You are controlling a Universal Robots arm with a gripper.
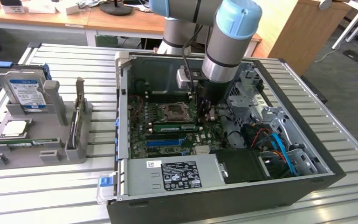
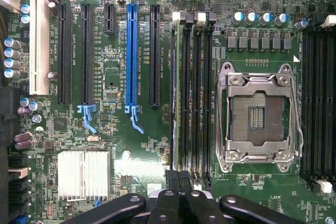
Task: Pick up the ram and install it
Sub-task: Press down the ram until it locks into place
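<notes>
Ext. view, L to R. Grey parts tray on the slatted table, at the ext. view's left. A hard drive w/ blue-white label stands upright at its back. A square silver processor chip lies flat in front of it. A spare green stick lies flat nearer the tray's front edge. A thin board stands on edge on the tray's right side.

Next, the open PC case, side panel off, motherboard exposed. The CPU socket is open and empty. The ram sits just beside it in the slot bank, lying along a slot.

The arm comes down into the case. The gripper is low over the board at the right-hand end of the slot bank, close to the ram's end. Further right are the metal drive cage and blue and orange cables.

Wrist view: blue PCIe slot, silver heatsink, then the ram seen edge-on as a pale strip in the DIMM slots. The socket is beyond it. The gripper has its fingertips pressed close together at the slot end. Can't tell if they pinch the stick or just touch it.
</notes>
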